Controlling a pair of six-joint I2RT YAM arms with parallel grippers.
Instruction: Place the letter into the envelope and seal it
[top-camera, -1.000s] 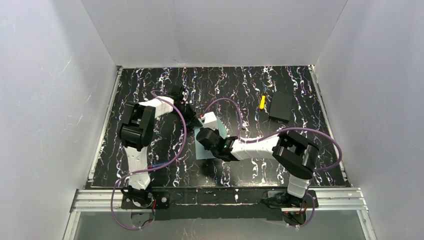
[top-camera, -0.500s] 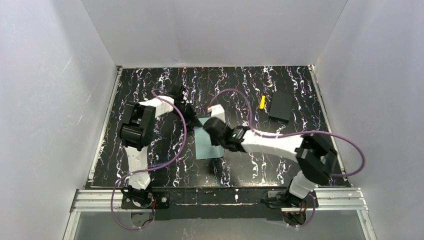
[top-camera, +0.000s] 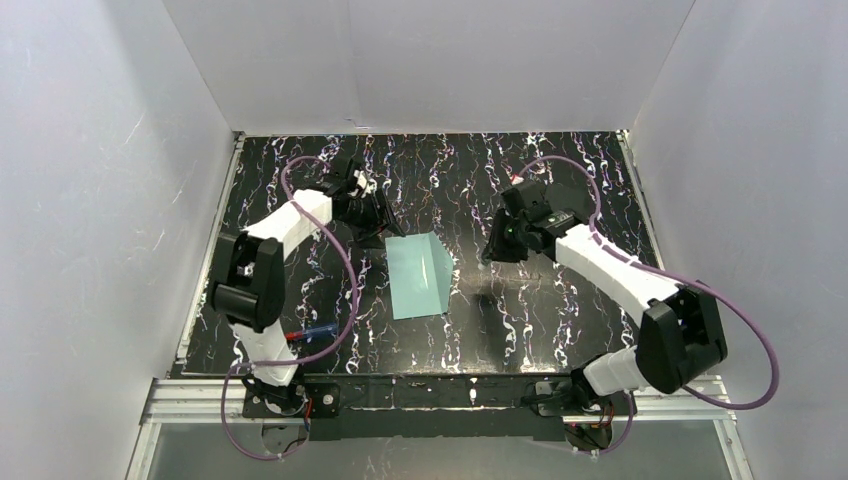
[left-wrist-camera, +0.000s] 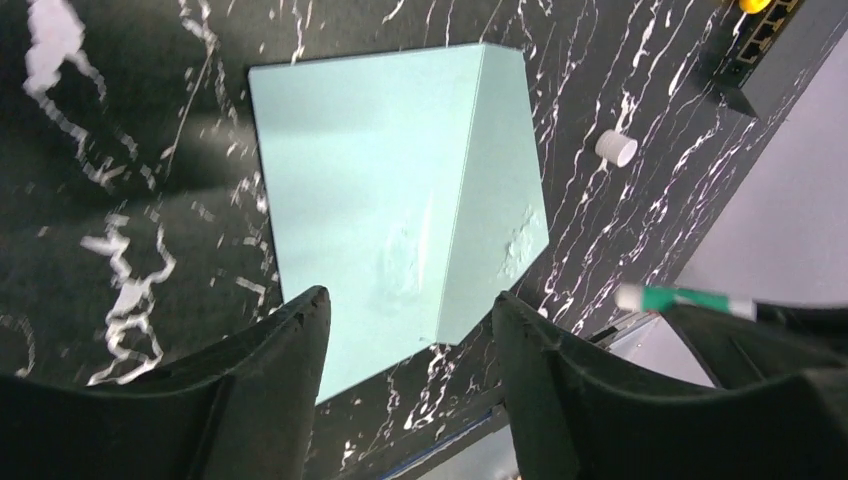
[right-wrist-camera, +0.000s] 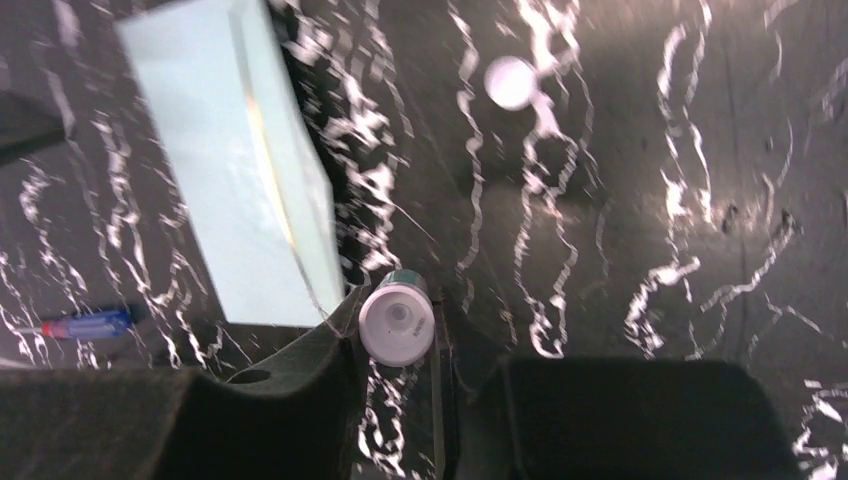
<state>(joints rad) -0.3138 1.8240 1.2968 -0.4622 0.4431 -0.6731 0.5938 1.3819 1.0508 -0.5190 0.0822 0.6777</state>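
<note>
Table (top-camera: 560, 320) of black, white-veined pattern carries the scene. Over its left part the left fingers (left-wrist-camera: 265, 380) stand spread with nothing between them, just beside the far-left corner of the envelope (top-camera: 418, 275). It lies flat mid-table, a straight crease running down its right side. Apart to its right, the right fingers (right-wrist-camera: 300, 390) pinch a white tube (right-wrist-camera: 397, 318) with a green band.
</note>
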